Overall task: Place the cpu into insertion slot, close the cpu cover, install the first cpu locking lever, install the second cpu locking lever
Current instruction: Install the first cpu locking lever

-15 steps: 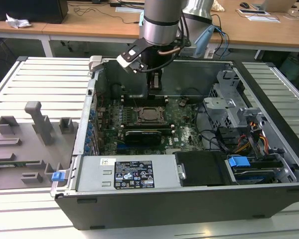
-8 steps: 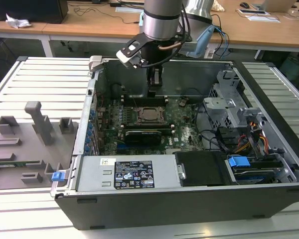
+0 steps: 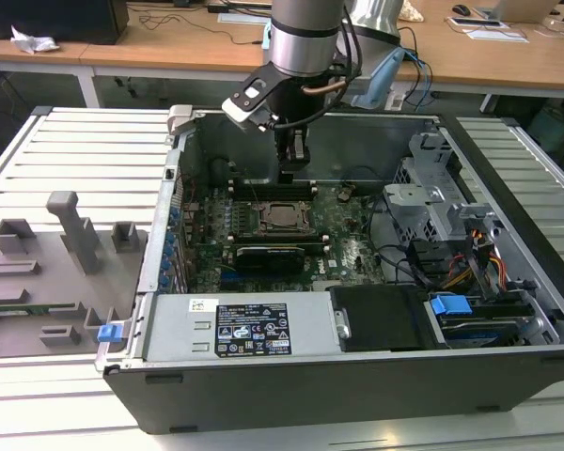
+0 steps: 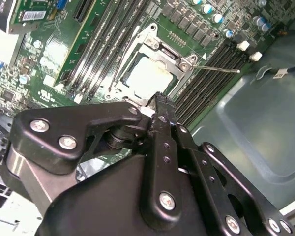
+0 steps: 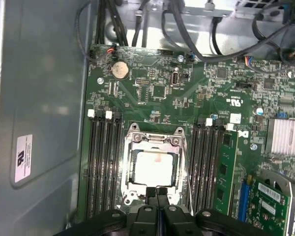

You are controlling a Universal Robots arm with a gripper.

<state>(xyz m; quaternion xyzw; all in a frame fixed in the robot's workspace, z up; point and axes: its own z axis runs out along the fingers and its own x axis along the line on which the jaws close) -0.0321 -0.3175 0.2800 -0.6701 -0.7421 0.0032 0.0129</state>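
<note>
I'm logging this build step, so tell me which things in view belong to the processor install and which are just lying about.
Job in hand:
cpu
cpu cover, framing it
locking lever
end effector, at the socket's edge

Lying about:
memory slots
coin battery
expansion card
grey fixtures outside the case

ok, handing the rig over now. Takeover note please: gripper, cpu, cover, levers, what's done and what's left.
Gripper: shut, holding nothing, hovering at the edge of the slot.
Cpu: seated in the slot.
Cover: looks down flat, framing the cpu.
Levers: in the second wrist view one lever juts out free over the memory slots, so it looks unlatched. I cannot tell about the other.
Done: cpu placed, and the cover apparently closed.
Left: the levers.
</note>
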